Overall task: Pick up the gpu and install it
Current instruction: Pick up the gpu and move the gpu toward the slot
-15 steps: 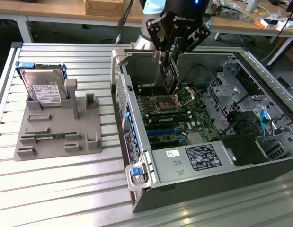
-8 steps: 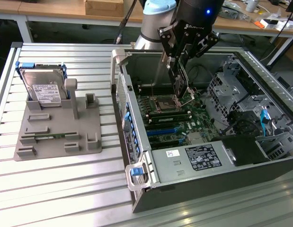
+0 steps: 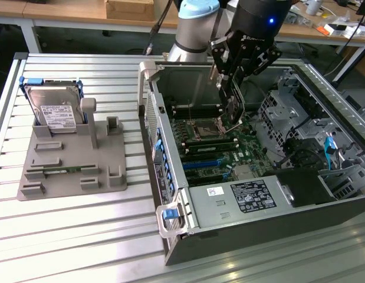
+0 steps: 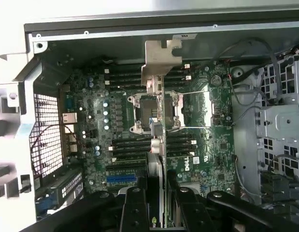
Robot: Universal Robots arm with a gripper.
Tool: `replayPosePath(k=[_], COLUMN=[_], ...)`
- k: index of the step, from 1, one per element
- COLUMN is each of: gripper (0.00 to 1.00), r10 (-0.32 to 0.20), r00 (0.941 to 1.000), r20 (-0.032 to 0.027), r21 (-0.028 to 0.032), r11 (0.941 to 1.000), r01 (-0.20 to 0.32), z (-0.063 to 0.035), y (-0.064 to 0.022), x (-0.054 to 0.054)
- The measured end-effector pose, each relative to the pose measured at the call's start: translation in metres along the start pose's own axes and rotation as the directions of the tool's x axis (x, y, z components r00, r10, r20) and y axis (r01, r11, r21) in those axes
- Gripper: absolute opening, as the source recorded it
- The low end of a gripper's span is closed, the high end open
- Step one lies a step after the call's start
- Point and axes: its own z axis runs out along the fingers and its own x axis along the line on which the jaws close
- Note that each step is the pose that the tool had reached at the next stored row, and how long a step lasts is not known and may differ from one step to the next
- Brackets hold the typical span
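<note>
On the slatted metal table's right side, the open dark computer case lies on its side, so its green motherboard faces up for access. Above that board the black two-finger gripper is pinched narrow on the gpu, a thin dark card with a silver bracket. It hangs edge-down, probably so that its connector edge can meet a slot. In the wrist view the gripper points the gpu's bracket at the case's far wall. Toward the table's far corner, a silver hard drive stands parked in a grey tray.
</note>
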Motion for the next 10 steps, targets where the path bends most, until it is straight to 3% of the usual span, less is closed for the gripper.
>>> replayPosePath(k=[5,10], gripper=[0.27,0.27], r10=[0.0,0.0], r00=[1.0,1.0], r20=[0.0,0.0], r21=[0.0,0.0001], r11=[1.0,1.0], r01=[0.0,0.0], z=[0.0048,0.0064], y=[0.001,0.0011], x=[-0.017,-0.019])
